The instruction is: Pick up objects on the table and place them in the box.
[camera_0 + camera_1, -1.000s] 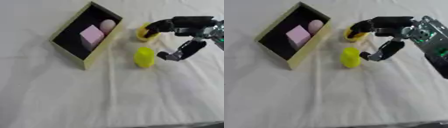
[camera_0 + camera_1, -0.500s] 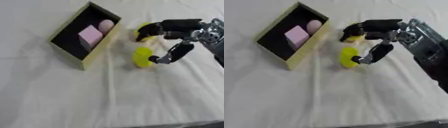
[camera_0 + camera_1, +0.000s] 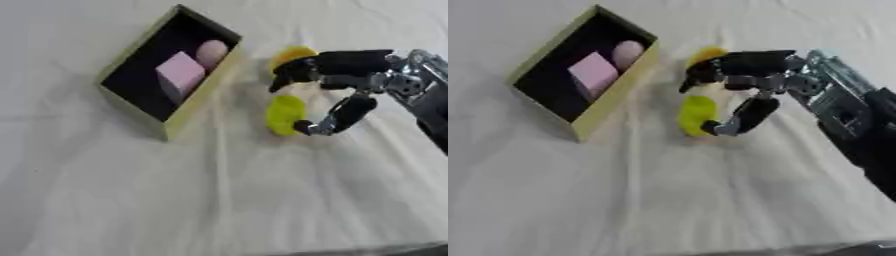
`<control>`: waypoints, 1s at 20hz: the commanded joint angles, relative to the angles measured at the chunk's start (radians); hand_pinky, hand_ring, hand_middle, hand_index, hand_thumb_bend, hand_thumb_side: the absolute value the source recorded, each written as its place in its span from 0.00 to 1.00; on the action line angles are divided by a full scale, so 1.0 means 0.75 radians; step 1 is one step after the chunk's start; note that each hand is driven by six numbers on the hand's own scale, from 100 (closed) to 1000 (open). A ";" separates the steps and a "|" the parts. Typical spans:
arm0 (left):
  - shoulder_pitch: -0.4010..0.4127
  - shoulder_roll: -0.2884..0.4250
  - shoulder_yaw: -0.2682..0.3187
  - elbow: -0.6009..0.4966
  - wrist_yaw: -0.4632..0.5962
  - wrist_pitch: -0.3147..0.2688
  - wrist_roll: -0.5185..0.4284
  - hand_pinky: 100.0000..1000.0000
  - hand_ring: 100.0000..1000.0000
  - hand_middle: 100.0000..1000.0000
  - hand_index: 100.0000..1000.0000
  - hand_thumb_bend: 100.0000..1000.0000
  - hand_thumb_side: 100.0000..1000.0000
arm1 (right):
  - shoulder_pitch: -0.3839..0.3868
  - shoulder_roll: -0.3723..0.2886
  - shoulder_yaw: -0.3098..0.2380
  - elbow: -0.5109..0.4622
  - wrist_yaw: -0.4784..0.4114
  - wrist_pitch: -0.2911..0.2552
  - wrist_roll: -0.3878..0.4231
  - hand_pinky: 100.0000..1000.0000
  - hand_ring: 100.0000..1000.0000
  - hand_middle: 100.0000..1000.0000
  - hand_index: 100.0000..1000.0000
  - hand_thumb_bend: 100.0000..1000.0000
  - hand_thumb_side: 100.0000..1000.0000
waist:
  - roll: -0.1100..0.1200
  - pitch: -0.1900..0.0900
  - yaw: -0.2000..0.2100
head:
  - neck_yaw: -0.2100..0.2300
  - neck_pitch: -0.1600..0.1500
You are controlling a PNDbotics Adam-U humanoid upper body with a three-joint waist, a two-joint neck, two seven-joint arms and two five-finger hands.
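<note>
Left eye view: a table covered with a white cloth (image 3: pixel 175 200) fills the whole picture, and the cloth is creased, with one long fold running down from the box. Nothing of the room beyond the cloth can be made out, except a thin dark strip at the lower right edge.

An olive-yellow box (image 3: pixel 199 98) with a black inside lies askew in the upper left part. Inside the box a pink cube (image 3: pixel 178 73) is seen near the middle, and a pale pink egg-shaped thing (image 3: pixel 211 51) lies just beside it, toward the far corner of the box.

To the right of the box, near it but apart from its wall, a yellow-green cylinder (image 3: pixel 283 115) stands on the cloth. Behind the cylinder, farther from the camera, a yellow rounded object (image 3: pixel 291 53) is partly hidden.

The right hand (image 3: pixel 337 75) comes in from the right side. Its fingers are spread over the cylinder, with the upper fingers above it, by the yellow object, and the thumb (image 3: pixel 337 116) bent down at its right side. The cylinder is not yet enclosed, and whether the thumb tip touches it cannot be told. The left hand is not seen.
</note>
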 commanded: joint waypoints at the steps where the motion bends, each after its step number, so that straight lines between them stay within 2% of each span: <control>1: -0.007 0.018 0.002 -0.021 0.010 0.000 -0.008 0.71 0.73 0.71 0.89 0.10 0.49 | -0.012 -0.018 -0.007 -0.011 0.017 0.005 -0.027 0.91 0.98 0.81 0.89 0.14 0.37 | 0.001 -0.025 -0.002 | 0.004 -0.011; 10: -0.004 0.013 -0.003 -0.021 0.017 0.003 -0.015 0.71 0.73 0.71 0.89 0.09 0.50 | -0.005 -0.005 0.014 -0.005 0.066 0.010 -0.052 0.90 0.96 0.79 0.89 0.13 0.36 | 0.001 -0.021 -0.002 | 0.003 -0.016; 20: -0.001 0.009 -0.006 -0.021 0.024 0.005 -0.019 0.71 0.73 0.70 0.88 0.09 0.51 | -0.006 0.014 0.031 0.039 0.073 0.022 -0.048 0.89 0.95 0.76 0.87 0.00 0.37 | 0.001 -0.019 0.001 | 0.002 -0.020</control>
